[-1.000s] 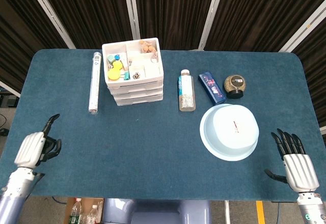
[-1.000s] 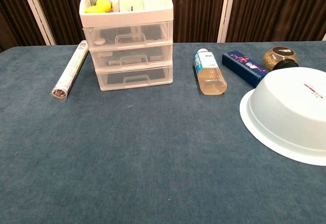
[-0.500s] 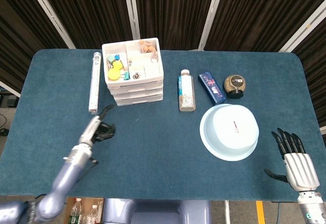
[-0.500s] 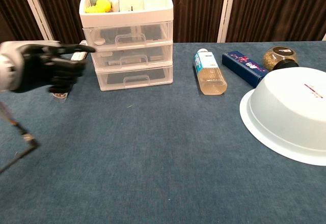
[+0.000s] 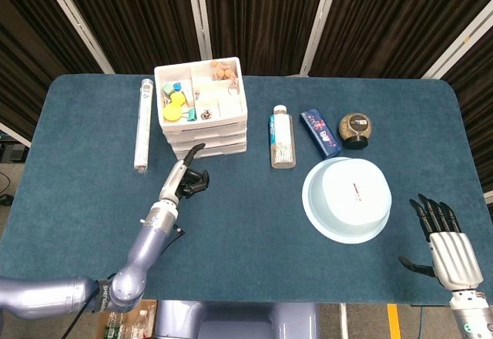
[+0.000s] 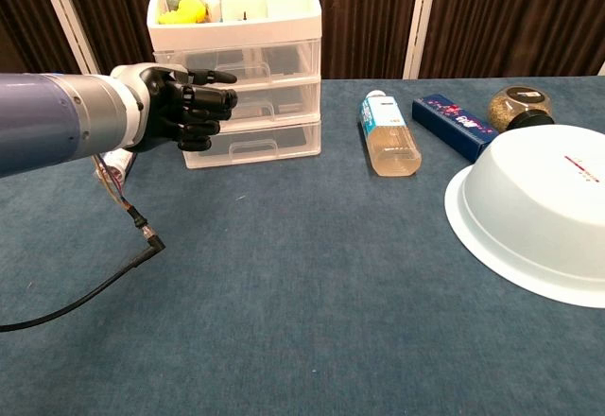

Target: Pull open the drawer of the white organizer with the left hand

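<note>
- One white organizer (image 5: pixel 202 115) at the tabletop (image 5: pixel 246 200) rear-left, three drawers, all closed.
- Left hand (image 6: pixel 184 106) empty, fingers curled, one extended, just before the drawers.
- Right hand (image 5: pixel 447 248) spread, empty, near edge.
- Roll (image 5: pixel 142 123) left of the organizer; bottle (image 5: pixel 281 136), box (image 5: pixel 320 132), jar (image 5: pixel 355 129), bowl (image 5: pixel 347 199) right.

White plastic three-drawer organizer (image 5: pixel 202 112) upright at table's far left-centre, open top tray holding small colourful items, translucent drawers (image 6: pixel 257 102) with moulded handles all pushed in, fronts facing the robot.
</note>
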Controlling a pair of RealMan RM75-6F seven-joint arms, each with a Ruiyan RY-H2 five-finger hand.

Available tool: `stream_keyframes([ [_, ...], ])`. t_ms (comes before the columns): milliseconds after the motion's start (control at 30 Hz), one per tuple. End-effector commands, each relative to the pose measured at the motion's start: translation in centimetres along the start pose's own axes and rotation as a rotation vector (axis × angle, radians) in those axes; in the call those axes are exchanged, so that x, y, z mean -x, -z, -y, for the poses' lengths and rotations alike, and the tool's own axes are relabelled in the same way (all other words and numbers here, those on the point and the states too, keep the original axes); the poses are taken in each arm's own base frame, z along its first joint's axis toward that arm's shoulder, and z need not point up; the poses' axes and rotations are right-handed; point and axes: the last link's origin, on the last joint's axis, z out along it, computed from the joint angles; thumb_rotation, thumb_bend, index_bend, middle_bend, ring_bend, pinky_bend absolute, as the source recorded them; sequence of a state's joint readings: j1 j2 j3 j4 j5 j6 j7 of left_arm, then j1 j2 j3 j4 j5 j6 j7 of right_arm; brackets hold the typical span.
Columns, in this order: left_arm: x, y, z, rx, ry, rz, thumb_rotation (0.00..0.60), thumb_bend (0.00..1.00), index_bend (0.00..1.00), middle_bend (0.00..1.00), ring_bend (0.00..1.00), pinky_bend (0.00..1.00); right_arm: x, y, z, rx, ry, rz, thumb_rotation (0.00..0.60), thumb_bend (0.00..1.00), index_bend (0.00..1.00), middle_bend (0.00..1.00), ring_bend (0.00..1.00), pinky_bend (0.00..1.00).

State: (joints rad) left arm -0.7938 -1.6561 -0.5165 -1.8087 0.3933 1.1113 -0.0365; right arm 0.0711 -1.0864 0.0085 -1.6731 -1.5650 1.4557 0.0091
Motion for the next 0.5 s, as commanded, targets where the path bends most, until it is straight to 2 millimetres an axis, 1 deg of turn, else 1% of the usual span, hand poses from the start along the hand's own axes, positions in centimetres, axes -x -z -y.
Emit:
stream_keyframes([
  [33, 0.2, -0.6, 0.0, -0.005, -0.002, -0.016, 0.600, 0.66, 0.07, 0.99, 0.93, 0.93, 0.0, 0.0, 0.0, 0.000, -0.004, 0.002, 0.600, 0.11, 0.00, 0.00, 0.00, 0.00],
  [367, 1.0, -2.7, -0.2, -0.017, 0.021, -0.034, 0.600, 0.66, 0.07, 0.99, 0.93, 0.93, -0.1, 0.0, 0.1, -0.002, -0.010, 0.001, 0.600, 0.11, 0.00, 0.00, 0.00, 0.00],
  [500, 1.2, -3.1, -0.4, -0.013, 0.026, -0.038, 0.600, 0.66, 0.07, 0.99, 0.93, 0.93, -0.1, 0.0, 0.1, -0.002, -0.014, 0.000, 0.600, 0.11, 0.00, 0.00, 0.00, 0.00],
])
